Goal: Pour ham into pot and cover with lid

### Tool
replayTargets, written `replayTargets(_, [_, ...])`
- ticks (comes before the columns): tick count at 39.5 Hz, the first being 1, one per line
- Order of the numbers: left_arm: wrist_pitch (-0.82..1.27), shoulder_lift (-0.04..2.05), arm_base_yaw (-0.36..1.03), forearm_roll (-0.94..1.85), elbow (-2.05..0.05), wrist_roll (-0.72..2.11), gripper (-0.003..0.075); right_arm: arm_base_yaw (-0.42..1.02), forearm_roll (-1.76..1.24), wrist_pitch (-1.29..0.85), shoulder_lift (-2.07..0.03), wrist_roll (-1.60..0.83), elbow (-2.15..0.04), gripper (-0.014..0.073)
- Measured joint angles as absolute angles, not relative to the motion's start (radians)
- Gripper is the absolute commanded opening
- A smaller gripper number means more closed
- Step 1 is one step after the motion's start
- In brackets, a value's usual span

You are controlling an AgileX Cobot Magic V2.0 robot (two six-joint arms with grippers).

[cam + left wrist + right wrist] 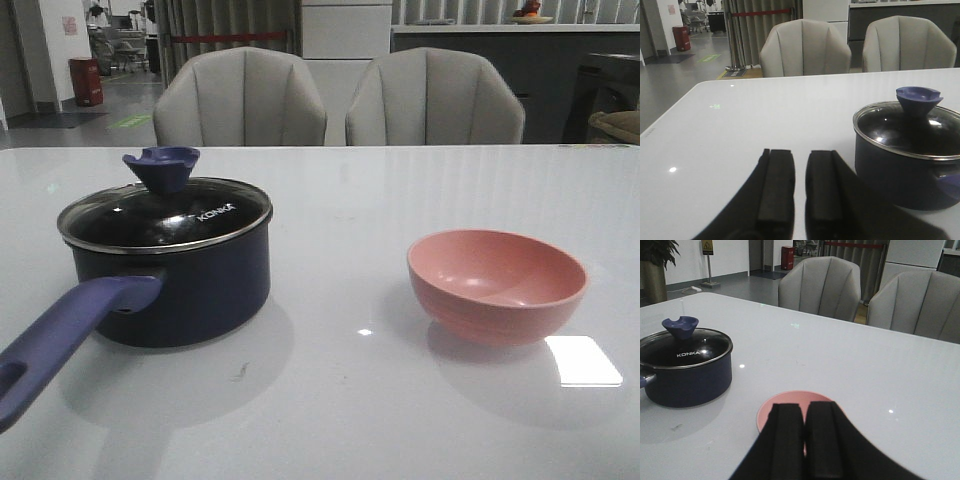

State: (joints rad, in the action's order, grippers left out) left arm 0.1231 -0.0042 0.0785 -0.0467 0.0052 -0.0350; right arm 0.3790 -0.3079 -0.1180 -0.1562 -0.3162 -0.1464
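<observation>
The lid (166, 212) is seated flat on the pot (170, 275), its steel rim resting on the pot's edge and its blue flared knob (161, 167) standing upright at the centre; white lettering is seen on the smoked glass. The lid is judged to be moderately heavy, rigid and breakable, with glass and rim too smooth to be pinched safely, so the knob is taken as the proper place to hold it, gripped below the flare so that it cannot slip out. The pot stands on the left part of the desk (340, 400), its long purple-blue handle (60, 335) pointing toward the robot; it is judged stiff, fairly weighty and unlikely to shift when the lid is lifted. No ham can be made out: the pot's interior is hidden by the dark glass, and the visible part of the pink bowl (497, 283) looks bare, though its bottom is not fully shown. The bowl, well apart to the right, is judged light, hard and smooth, best taken by its rim. The left gripper (800, 195) is held beside the pot with a narrow gap between its fingers (776, 190), nothing in them. The right gripper (804, 440) hovers on the robot's side of the bowl, its fingers (786, 440) pressed together and empty. Two grey chairs (240, 100) are set behind the desk.
</observation>
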Motion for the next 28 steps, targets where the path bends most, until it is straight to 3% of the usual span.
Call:
replayTargets(11, [0.123, -0.004, 0.078, -0.047, 0.005, -0.035, 0.0153, 0.358, -0.235, -0.084, -0.156, -0.312, -0.123, 0.0165])
replayTargets(28, [0.123, -0.004, 0.078, -0.047, 0.005, -0.035, 0.0153, 0.135, 0.095, -0.109, -0.016, -0.009, -0.008, 0.0165])
